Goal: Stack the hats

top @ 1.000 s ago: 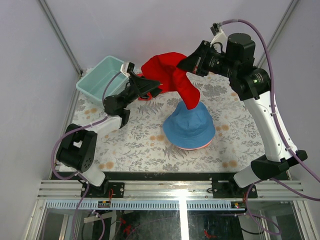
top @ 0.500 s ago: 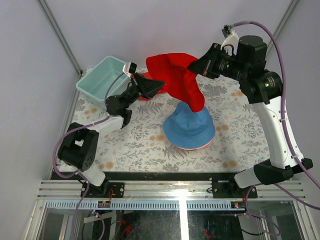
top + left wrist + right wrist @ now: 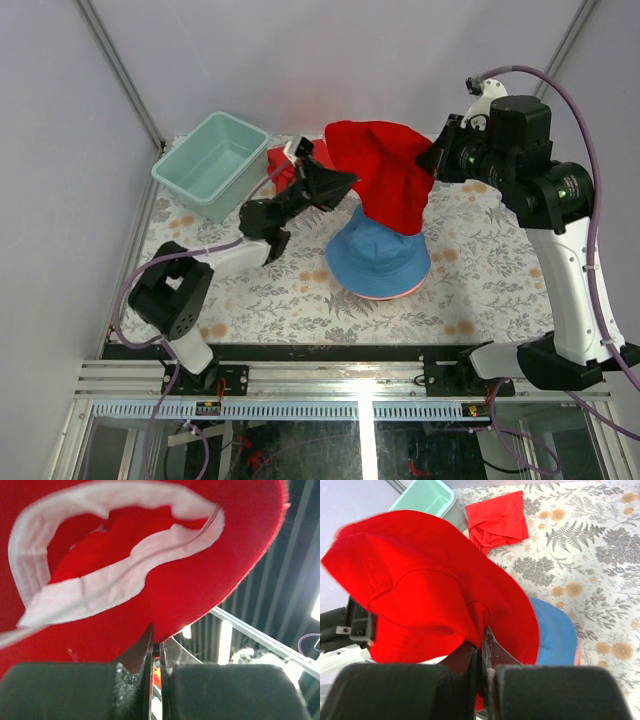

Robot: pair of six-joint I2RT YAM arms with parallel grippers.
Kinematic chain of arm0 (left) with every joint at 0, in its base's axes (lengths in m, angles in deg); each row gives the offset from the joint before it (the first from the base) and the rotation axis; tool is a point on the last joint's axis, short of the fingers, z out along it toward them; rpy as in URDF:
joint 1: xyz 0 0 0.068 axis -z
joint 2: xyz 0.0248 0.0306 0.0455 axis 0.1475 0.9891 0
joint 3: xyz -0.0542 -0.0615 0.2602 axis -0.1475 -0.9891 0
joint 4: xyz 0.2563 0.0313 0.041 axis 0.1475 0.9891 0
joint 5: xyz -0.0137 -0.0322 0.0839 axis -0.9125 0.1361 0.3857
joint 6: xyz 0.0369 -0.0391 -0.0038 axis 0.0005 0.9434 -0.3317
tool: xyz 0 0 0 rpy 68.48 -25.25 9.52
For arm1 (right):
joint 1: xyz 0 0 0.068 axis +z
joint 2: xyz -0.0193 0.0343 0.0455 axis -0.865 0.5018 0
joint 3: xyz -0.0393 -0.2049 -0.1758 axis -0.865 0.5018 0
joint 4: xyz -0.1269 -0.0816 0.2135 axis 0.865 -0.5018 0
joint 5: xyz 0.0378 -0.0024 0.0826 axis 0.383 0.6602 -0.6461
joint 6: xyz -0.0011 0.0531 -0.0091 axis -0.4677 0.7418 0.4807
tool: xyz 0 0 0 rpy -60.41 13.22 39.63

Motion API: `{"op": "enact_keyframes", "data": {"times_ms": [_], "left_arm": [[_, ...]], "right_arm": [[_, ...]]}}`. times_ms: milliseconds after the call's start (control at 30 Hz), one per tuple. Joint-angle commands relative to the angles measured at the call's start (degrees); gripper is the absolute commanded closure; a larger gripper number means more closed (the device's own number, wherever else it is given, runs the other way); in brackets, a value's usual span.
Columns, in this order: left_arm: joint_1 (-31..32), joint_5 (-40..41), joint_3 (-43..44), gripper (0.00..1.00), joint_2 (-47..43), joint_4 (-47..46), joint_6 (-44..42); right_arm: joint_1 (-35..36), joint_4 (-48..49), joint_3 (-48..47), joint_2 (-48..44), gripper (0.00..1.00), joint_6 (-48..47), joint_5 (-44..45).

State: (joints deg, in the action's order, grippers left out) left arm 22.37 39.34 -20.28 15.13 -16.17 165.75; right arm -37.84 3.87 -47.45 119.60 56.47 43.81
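White-and-black arms [image 3: 560, 270], seemingly lilac cables [image 3: 545, 73].

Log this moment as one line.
left end effector: shut on red hat | right end effector: shut on red hat | red hat: aloft over blue hat on table

Left wrist view: the red hat [image 3: 190, 580] fills the frame above the fingers [image 3: 65, 690]. It is blurred and cut off at the top and left edges, and its brim edge vanishes between the closed fingers.

Right wrist view: the same hat spreads above and left of the fingers. It hides most of the blue hat [image 3: 555, 635] to their right and much of the left arm [image 3: 340, 622]. The teal bin [image 3: 425, 497] is cut off at the top edge.

Top view: the right gripper [image 3: 432, 165] has its fingertips buried in the red fabric. A pink hat [image 3: 390, 297] shows only as a sliver under the blue one. The left gripper [image 3: 345, 182] partly covers the red cloth [image 3: 280, 165].
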Motion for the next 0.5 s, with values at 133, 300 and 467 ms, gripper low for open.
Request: {"op": "enact_keyframes", "data": {"times_ms": [133,300,467], "left_arm": [[9.7,5.3,-0.1,1.0,3.7,-4.4,3.3],[9.9,5.2,-4.1,1.0,2.5,-4.6,2.9],[9.8,4.9,-9.2,1.0,0.5,-4.6,2.4]], "right_arm": [[-0.3,-4.6,1.3,-3.7,1.0,-3.7,5.2],[-0.3,-4.5,6.0,-5.9,1.0,-3.5,4.8],[-0.3,-3.2,10.9,-7.3,1.0,-2.8,3.0]]}}
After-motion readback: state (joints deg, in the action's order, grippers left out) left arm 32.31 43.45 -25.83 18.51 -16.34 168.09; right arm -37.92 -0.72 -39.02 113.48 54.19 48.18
